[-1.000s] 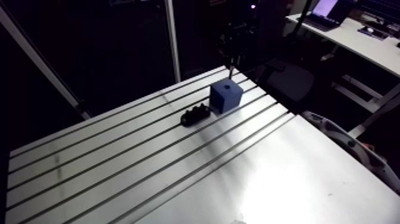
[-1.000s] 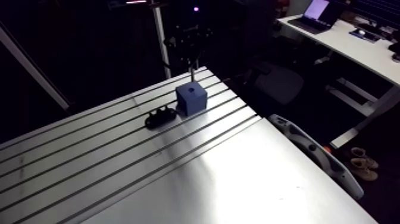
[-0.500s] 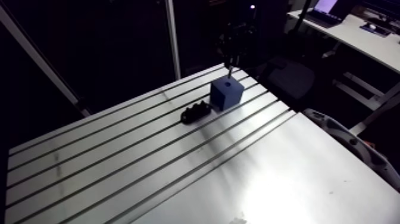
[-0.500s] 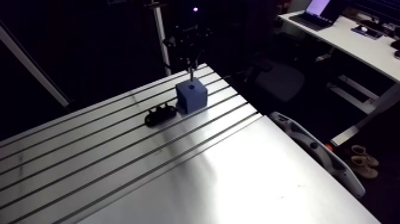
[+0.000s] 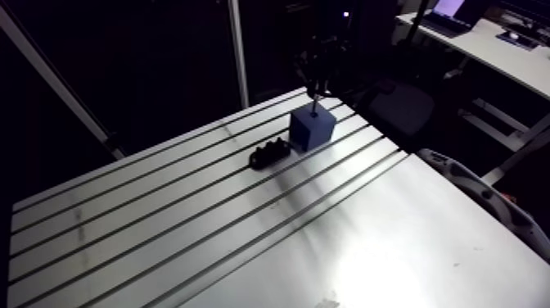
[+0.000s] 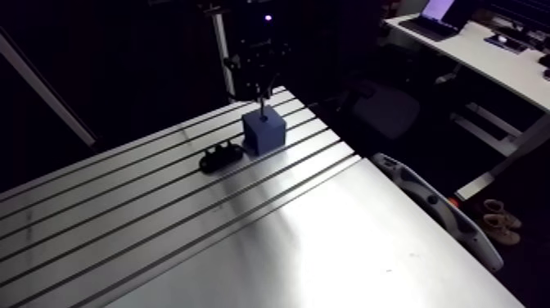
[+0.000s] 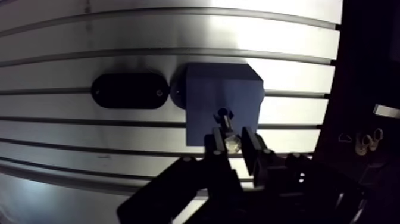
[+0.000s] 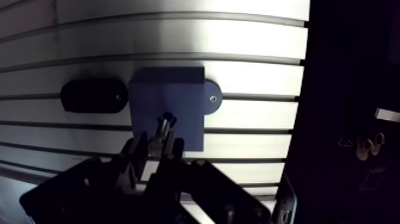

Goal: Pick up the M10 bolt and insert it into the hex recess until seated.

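Pincer [image 7: 232, 142] points down (fingers [image 7: 215, 145] clamping bolt [image 7: 228, 126]).

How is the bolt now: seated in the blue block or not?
Not seated. The gripper holds the bolt with its tip at the hole in the blue block; the shaft shows above it.

Dim overall — the aluminium table [image 5: 164, 221] carries almost all the light. In the arm view a white glare patch blooms on its smooth sheet toward five o'clock, fading to dull grey by nine o'clock. In the wrist view the table burns out white beyond the blue block [image 7: 223, 89], its slots bow, and the gripper [image 7: 233, 140] is a black silhouette — only the head of the M10 bolt [image 7: 227, 125] glints.
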You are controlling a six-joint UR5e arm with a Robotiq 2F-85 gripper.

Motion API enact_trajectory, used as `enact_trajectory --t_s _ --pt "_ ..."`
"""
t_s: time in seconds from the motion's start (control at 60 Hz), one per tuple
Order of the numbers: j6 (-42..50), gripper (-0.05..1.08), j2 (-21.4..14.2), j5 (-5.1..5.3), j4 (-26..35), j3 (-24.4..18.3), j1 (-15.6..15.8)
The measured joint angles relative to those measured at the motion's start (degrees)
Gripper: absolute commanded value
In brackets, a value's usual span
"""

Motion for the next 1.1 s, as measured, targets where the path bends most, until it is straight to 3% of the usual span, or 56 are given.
enact_trajectory --t_s 1.1 --pt "-0.06 0.92 1.44 -0.17 -0.73 -0.05 0.07"
